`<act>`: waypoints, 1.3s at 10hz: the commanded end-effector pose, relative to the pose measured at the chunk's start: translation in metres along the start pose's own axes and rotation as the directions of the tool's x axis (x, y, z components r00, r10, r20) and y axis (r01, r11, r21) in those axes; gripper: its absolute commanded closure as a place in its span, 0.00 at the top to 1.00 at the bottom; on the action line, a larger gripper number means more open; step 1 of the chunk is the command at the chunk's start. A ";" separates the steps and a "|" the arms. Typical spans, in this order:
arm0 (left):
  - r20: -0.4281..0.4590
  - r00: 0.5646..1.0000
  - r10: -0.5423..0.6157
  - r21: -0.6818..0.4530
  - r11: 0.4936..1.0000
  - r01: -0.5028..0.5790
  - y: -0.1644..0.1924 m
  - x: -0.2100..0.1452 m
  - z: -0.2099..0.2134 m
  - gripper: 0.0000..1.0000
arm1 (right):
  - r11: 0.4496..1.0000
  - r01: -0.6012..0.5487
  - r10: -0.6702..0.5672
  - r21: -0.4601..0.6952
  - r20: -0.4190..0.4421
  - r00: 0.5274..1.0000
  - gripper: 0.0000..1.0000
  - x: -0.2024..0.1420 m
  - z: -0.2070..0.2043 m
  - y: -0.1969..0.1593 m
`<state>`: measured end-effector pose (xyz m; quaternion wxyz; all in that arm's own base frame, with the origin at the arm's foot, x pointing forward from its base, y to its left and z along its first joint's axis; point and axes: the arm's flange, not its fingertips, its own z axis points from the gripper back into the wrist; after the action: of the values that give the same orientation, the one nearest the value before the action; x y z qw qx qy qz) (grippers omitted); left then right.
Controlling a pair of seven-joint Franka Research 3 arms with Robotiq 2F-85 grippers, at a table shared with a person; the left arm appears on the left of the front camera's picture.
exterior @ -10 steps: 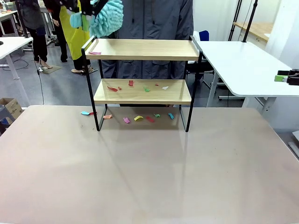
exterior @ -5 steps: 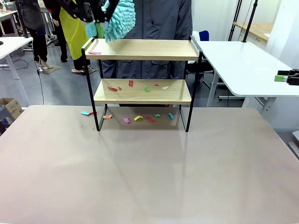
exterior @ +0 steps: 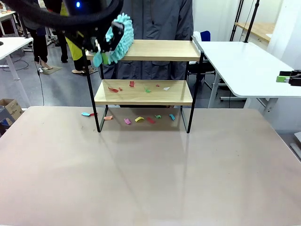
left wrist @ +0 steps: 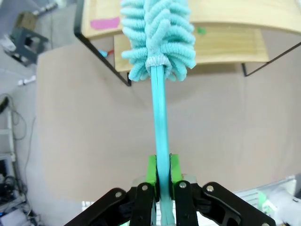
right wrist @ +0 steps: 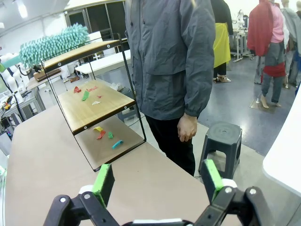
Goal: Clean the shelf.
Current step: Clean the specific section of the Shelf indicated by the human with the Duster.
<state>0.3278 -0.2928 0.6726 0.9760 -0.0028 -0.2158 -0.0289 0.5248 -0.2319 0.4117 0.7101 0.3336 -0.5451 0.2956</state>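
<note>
**Duster over the shelf's left end, contact unclear**

The shelf [exterior: 160,50] stands at the far side of the tabletop [exterior: 141,179], a little left of the middle, with its long axis running left to right across the front view and its open front facing the robot. In that view the left end of its top board is covered by the left arm and the blue chenille duster [exterior: 120,34], so it cannot be told whether the fluffy head touches the wood. In the left wrist view the duster's far tip and the shelf's right part are cut off by the frame, and a pink paper scrap [left wrist: 104,22] lies on the top board just beside the head.

Small coloured paper scraps [exterior: 136,86] lie on the lower board, and more scraps [exterior: 141,119] lie on the tabletop under and just left of the shelf.

The left gripper [left wrist: 160,167] is clamped on the duster's thin handle, green pads pressed to both sides. The right gripper [right wrist: 155,181] stands with its jaws wide and holds nothing; in the front view it is half cut off at the right edge.

A person [exterior: 155,19] in a grey jacket stands close behind the shelf, one hand [right wrist: 186,128] hanging down.
</note>
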 end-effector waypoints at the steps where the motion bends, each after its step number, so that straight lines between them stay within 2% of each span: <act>1: -0.034 0.999 0.027 0.003 1.000 -0.027 0.022 -0.007 -0.005 0.13 | 1.000 -0.005 0.005 0.003 -0.008 1.000 1.00 0.002 -0.001 0.002; 2: -0.060 0.997 0.039 0.025 0.999 -0.038 0.031 -0.004 -0.008 0.13 | 1.000 -0.005 0.005 0.003 -0.008 1.000 1.00 0.002 -0.001 0.002; 4: -0.053 0.996 0.075 0.122 0.990 -0.068 0.044 0.003 -0.003 0.13 | 1.000 -0.005 0.005 0.003 -0.008 1.000 1.00 0.002 -0.001 0.002; 7: 0.016 0.995 0.101 0.370 0.924 -0.100 0.050 0.005 0.010 0.13 | 1.000 -0.005 0.005 0.003 -0.008 1.000 1.00 0.002 -0.001 0.002; 9: 0.082 0.996 0.047 0.352 0.933 -0.073 0.042 -0.001 0.033 0.13 | 1.000 -0.005 0.005 0.003 -0.008 1.000 1.00 0.002 -0.001 0.002; 11: 0.090 0.995 -0.044 0.233 0.972 0.022 0.034 -0.006 0.049 0.13 | 1.000 -0.005 0.005 0.003 -0.008 1.000 1.00 0.002 -0.001 0.002; 13: 0.103 0.991 -0.088 0.143 0.987 0.073 0.037 -0.007 0.060 0.13 | 1.000 -0.005 0.005 0.003 -0.008 1.000 1.00 0.002 -0.001 0.002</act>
<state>0.2981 -0.2702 0.7253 0.9569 0.0998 -0.2711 -0.0294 0.5248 -0.2319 0.4117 0.7100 0.3336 -0.5451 0.2956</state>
